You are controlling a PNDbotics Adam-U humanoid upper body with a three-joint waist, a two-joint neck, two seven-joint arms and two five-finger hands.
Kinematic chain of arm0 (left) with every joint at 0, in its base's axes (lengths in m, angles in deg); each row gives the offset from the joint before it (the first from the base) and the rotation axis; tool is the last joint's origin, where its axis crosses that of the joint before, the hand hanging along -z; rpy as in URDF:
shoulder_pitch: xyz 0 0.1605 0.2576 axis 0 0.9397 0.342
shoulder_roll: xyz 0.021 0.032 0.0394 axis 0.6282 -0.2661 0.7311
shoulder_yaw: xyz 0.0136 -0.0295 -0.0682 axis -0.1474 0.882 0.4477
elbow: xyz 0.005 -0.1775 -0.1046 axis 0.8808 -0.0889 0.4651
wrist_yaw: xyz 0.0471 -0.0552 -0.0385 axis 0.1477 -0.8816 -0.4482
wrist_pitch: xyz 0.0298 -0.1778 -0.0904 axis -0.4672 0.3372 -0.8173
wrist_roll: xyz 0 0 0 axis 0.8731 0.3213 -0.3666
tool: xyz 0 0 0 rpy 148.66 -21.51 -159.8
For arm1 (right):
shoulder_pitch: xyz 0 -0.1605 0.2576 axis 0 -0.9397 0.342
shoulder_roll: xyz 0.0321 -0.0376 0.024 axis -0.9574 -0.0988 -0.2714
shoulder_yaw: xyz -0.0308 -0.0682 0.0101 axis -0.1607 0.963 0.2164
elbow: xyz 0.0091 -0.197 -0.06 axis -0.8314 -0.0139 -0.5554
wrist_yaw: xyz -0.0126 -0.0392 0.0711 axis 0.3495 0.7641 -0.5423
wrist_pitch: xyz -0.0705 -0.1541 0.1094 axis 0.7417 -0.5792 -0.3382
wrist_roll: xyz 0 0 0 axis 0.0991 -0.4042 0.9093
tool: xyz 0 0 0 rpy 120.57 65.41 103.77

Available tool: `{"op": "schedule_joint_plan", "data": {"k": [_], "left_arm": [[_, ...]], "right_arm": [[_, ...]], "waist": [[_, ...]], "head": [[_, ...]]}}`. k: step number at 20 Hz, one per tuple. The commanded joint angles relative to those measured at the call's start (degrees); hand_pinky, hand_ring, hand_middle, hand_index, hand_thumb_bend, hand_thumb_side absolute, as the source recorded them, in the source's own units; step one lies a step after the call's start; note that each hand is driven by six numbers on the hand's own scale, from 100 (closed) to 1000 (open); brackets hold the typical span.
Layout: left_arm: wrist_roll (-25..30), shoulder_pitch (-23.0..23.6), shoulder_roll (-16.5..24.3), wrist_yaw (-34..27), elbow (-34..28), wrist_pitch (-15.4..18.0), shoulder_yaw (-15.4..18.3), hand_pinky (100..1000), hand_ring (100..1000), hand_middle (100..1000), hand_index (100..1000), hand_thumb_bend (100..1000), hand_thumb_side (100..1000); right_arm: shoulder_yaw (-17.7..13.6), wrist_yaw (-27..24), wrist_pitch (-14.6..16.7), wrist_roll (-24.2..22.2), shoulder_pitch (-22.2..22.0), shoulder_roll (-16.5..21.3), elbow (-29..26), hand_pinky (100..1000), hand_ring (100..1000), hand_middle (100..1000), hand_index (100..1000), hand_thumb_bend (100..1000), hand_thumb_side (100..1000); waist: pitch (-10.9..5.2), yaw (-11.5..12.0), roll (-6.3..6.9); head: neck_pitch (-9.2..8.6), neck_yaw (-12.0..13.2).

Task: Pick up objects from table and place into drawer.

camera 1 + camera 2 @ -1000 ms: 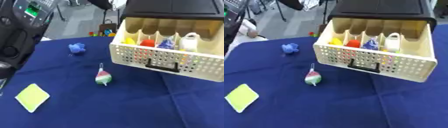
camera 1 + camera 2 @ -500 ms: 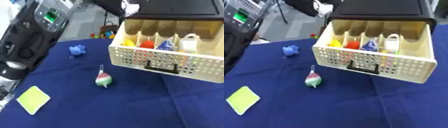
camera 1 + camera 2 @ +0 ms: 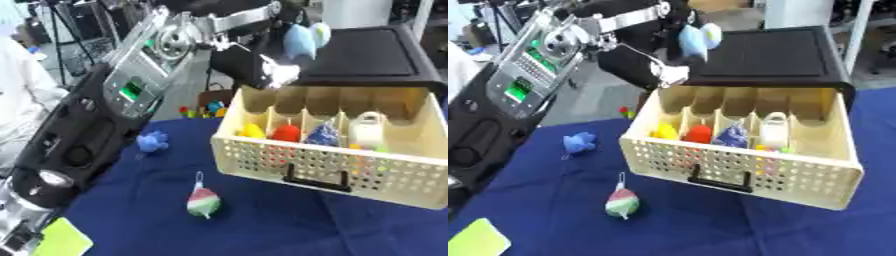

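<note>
Cream perforated drawer [image 3: 332, 167], pulled open

The left arm [image 3: 131, 95] has swung up across the view — its hand [image 3: 302, 40], seemingly holding something pale blue, above the drawer [image 3: 341, 150].

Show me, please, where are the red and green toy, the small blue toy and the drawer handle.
red and green toy [image 3: 203, 202], left eye view, its round body.
small blue toy [image 3: 153, 142], left eye view, its middle.
drawer handle [image 3: 720, 182], right eye view, the black bar.

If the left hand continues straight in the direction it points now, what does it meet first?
Probably nothing close by; it would pass above the open drawer. The left hand hangs over its back left corner, pointing almost level and rightwards, though depth is uncertain and its fingers cannot be made out.
</note>
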Motion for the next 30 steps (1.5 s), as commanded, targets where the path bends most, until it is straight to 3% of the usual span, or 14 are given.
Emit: {"op": "schedule_joint_plan", "data": {"k": [1,11,21,30], "left_arm": [[-0.05,-1.75,-0.18,-1.91,-0.10,-0.50,-0.23,254,455,371,702,100,492],[0.83,-2.99,-3.06,-2.20,3.23,-0.61,-1.84,288,486,403,739,100,552],[-1.29,-4.01,-6.72,-0.05,11.67,2.57,-1.55,321,514,432,765,100,626],[-2.79,-4.69,-8.55,-0.83,14.07,5.07,-1.62,357,542,473,801,100,703]], "right_arm": [[-0.27,-0.37,0.01,0.36,1.08,0.67,-0.52,586,606,706,727,100,665],[-0.16,-0.45,-0.07,0.25,1.27,0.38,-0.52,587,604,704,727,100,666],[-0.15,-0.52,-0.15,0.16,1.83,0.06,-0.52,589,603,704,726,100,671],[-0.14,-0.54,-0.56,0.40,2.10,-0.33,-0.52,590,601,707,725,100,674]], "waist": [[-1.02,-0.06,-0.49],[-0.61,-0.56,-0.18],[0.18,-1.63,0.55],[0.61,-2.25,1.09]], "head": [[0.83,-0.18],[1.92,0.27],[1.44,0.70],[0.97,0.87]]}}
